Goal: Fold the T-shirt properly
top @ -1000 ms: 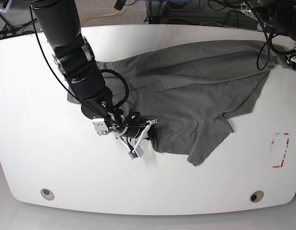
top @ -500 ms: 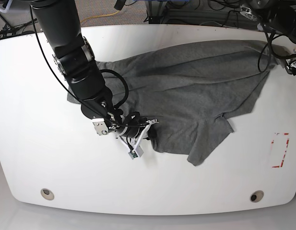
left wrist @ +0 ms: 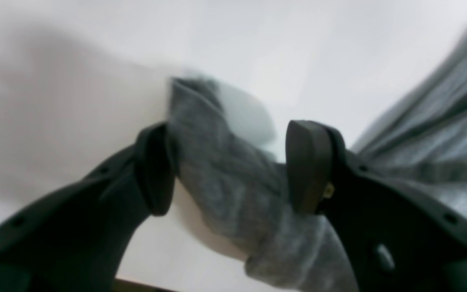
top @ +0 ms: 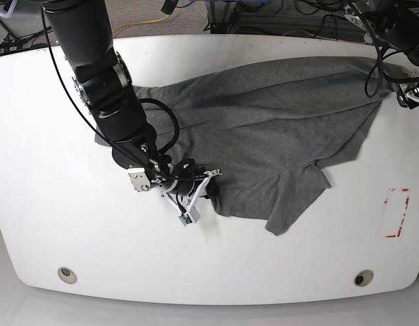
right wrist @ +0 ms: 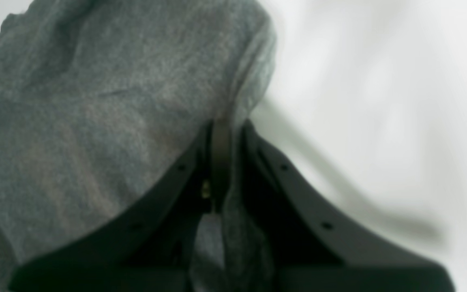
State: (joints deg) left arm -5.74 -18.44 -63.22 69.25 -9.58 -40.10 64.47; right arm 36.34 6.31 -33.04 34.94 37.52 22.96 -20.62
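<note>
The grey T-shirt (top: 277,122) lies spread and wrinkled across the middle and far right of the white table (top: 53,136). My right gripper (top: 210,182) rests at the shirt's near left edge. The right wrist view shows this gripper (right wrist: 219,134) shut on a fold of the T-shirt (right wrist: 95,121). My left gripper (top: 407,94) is at the shirt's far right corner. In the left wrist view its jaws stand apart around a bunched strip of the T-shirt (left wrist: 225,178), and the cloth touches the left pad (left wrist: 154,170).
A red tape rectangle (top: 397,212) marks the table near its right edge. Two round holes (top: 67,274) (top: 362,278) sit near the front edge. Cables run behind the table's far edge (top: 263,20).
My left gripper has slid slightly along the shirt's far right corner and its jaws have narrowed around the cloth. The right gripper has shifted a little left, still holding its fold.
</note>
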